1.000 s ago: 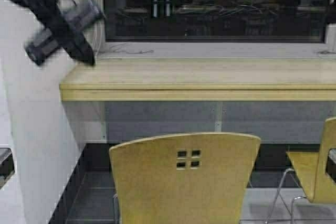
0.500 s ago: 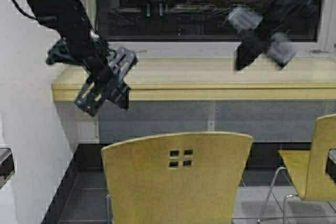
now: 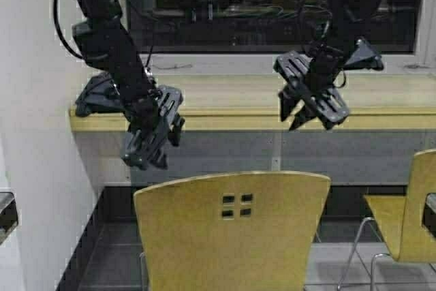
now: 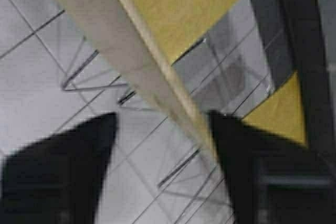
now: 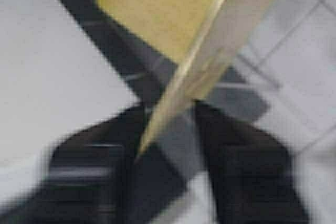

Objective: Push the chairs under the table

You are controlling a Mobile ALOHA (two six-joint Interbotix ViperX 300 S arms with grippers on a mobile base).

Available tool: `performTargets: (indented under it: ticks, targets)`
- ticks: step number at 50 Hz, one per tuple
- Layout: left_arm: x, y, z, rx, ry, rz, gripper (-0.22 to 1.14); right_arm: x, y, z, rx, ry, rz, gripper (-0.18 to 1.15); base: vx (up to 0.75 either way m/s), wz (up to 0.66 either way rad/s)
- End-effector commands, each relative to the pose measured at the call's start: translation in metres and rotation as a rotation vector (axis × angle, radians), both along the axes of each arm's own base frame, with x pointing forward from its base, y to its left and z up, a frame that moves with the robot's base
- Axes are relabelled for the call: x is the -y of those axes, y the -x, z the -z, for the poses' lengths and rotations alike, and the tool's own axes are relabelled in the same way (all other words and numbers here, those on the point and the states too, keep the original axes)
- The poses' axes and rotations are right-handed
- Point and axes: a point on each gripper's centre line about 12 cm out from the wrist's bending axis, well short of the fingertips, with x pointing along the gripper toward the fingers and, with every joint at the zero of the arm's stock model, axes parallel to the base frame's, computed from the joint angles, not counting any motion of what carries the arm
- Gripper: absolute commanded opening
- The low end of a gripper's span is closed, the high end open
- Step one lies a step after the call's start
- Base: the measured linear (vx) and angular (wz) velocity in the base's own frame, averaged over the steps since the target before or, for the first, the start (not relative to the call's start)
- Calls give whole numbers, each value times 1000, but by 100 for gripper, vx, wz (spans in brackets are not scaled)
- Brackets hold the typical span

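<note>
High view shows the near chair at six o'clock, its backrest well short of the tabletop; a second chair stands at four o'clock, also pulled out. Nothing is pushed in yet, I judge. Left end effector and right end effector hover above the backrest, both spread, touching nothing.

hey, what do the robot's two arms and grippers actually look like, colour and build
Both arms are black, built of chunky jointed segments. A thin black cable loops beside the left arm. The left gripper and right gripper are black too, each with ribbed, slotted frames ending in dark pointed jaws. No markings are visible.
</note>
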Motion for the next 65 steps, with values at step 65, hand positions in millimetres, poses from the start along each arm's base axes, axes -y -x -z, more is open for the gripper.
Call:
performTargets:
  ticks: [65]
  targets:
    - [17, -86, 100, 14, 91, -171, 91, 17, -59, 140, -79, -65, 336, 103, 0, 0]
